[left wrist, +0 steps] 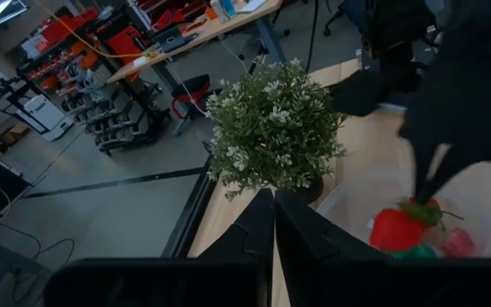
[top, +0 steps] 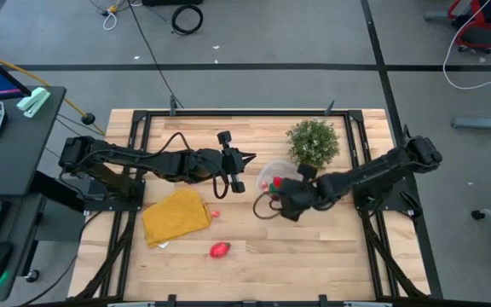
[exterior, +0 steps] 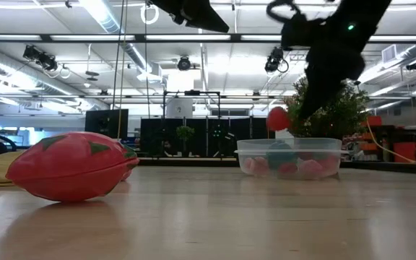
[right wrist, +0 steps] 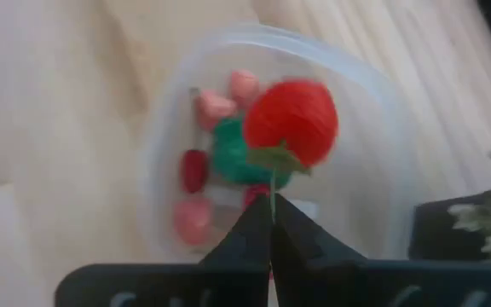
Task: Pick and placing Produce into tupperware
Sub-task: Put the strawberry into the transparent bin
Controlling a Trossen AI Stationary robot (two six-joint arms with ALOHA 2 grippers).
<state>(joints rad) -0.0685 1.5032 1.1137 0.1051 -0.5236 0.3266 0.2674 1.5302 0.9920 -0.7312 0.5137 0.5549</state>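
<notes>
The right gripper (right wrist: pixel 272 223), pinched on the thin green stem of a red strawberry (right wrist: pixel 292 121), dangles it over the clear tupperware (right wrist: pixel 382 170); it looks light, smooth and prone to swing or slip, while the left gripper (left wrist: pixel 274 223) waits pressed together nearby.

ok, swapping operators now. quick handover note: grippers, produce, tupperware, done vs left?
Right gripper: shut on the leafy stem of a red strawberry, hanging it above the tupperware.
Left gripper: shut, empty, raised over the table middle, pointing at the potted plant.
Done: several pieces already in the tupperware, pink, dark red and one green piece.
Left: drop the held strawberry in; then the red piece near the table's front edge and a smaller red piece beside the yellow cloth.
</notes>
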